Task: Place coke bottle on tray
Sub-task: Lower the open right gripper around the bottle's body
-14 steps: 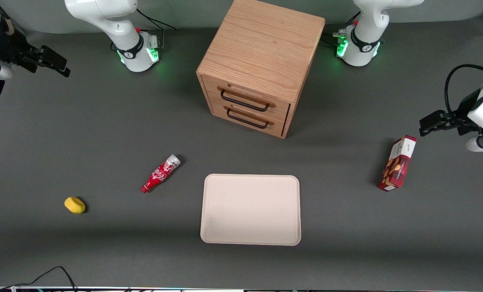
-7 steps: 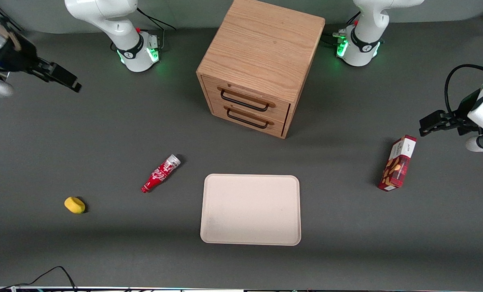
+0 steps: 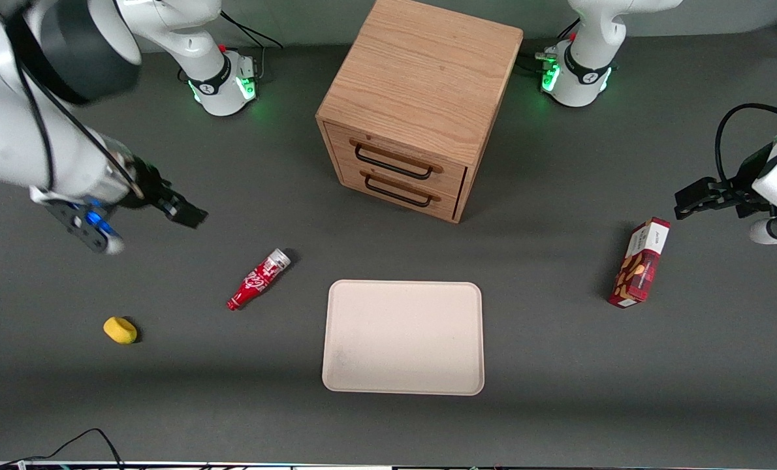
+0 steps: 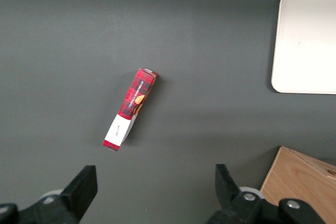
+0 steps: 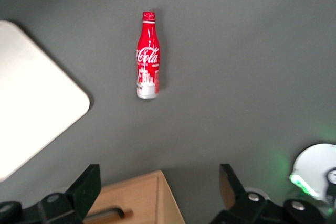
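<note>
The coke bottle point(image 3: 258, 279) lies on its side on the dark table, beside the tray point(image 3: 403, 337) toward the working arm's end, with its neck pointing toward the front camera. The right wrist view shows the coke bottle point(image 5: 147, 59) with its white script logo and a corner of the tray point(image 5: 31, 103). My gripper point(image 3: 189, 214) hangs above the table, farther from the front camera than the bottle and apart from it. In the wrist view the gripper point(image 5: 159, 184) is open, and nothing sits between its fingers.
A wooden cabinet point(image 3: 421, 104) with two drawers stands farther from the front camera than the tray. A small yellow object point(image 3: 120, 329) lies toward the working arm's end. A red-and-white snack box point(image 3: 640, 264) lies toward the parked arm's end.
My arm has swung in from the table's edge toward the middle, bringing the gripper much closer to the coke bottle. The bottle and the tray have not moved.
</note>
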Motion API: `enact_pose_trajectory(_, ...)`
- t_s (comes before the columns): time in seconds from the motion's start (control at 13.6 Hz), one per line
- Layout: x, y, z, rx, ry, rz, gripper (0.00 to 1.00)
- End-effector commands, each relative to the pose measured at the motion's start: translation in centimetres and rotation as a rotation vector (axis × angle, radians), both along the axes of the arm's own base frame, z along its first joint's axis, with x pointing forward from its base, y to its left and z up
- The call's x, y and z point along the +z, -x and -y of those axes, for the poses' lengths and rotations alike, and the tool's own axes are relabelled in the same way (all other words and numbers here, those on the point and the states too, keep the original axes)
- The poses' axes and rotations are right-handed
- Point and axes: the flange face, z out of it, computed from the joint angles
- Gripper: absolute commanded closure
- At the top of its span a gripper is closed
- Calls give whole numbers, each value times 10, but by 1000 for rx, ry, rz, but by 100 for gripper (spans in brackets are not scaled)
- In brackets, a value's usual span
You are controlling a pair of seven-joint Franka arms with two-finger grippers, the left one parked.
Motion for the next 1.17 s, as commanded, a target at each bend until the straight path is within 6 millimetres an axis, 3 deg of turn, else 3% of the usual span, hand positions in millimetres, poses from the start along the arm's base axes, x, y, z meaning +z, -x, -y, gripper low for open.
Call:
enact_pose_trajectory(0.0, -74, 0, -6, -68, 14, -28, 0)
enact_pose_trajectory(0.22, -144, 4, -1, -75, 42, 21, 0)
enact_pose_trajectory(0.51, -211, 5, 1, -65, 52, 101, 0)
enact_pose_trajectory(0.73, -244, -1, 0, -72, 43, 121, 0)
enact_pose_trajectory(1.1, -277, -8, -2, -59, 38, 169, 0)
